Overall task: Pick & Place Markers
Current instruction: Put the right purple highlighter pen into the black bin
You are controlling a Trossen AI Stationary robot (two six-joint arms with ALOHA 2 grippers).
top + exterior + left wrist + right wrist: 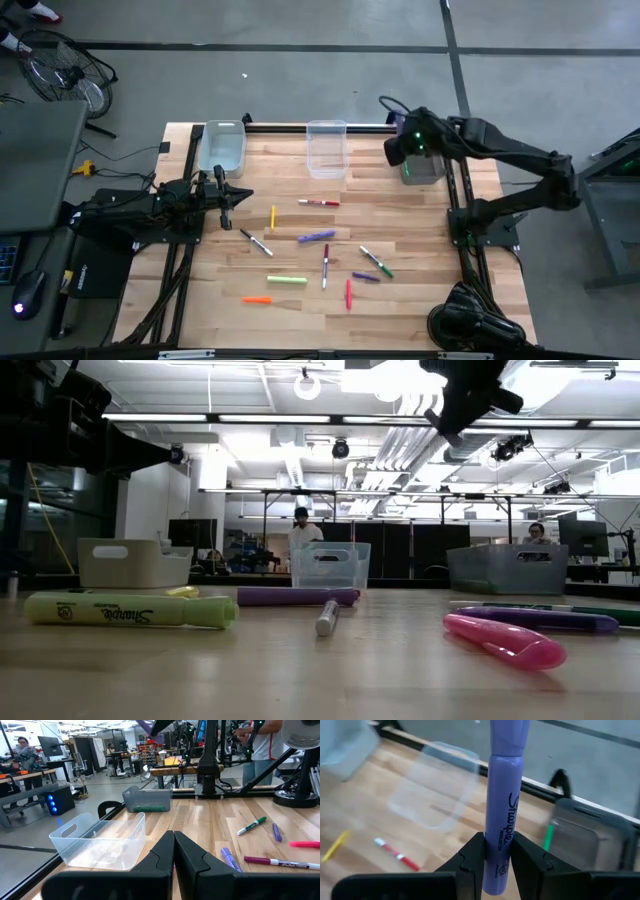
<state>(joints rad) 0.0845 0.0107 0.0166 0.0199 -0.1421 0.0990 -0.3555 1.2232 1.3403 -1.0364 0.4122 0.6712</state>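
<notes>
Several markers lie flat on the wooden table, among them a purple one (316, 237), a light green one (286, 280), a red one (348, 293) and a yellow one (273, 217). My right gripper (497, 845) hangs high over the table's far right, beside the grey bin (422, 168), shut on a purple marker (502, 795). A green marker (548, 836) lies in that bin. At the table's left my left gripper (174, 840) rests level and shut, with nothing in it. My right gripper pinches the purple marker's barrel (498, 827) between its two fingers, near one end of it. The marker lies along the fingers and sticks out well past their tips. The fingers slant downward. The marker is lifted clear of the table.
Two bins stand at the far edge, an opaque pale one at the left (222, 145) and a clear one in the middle (326, 148). The table's near right corner holds a lamp. People stand in the room beyond the table.
</notes>
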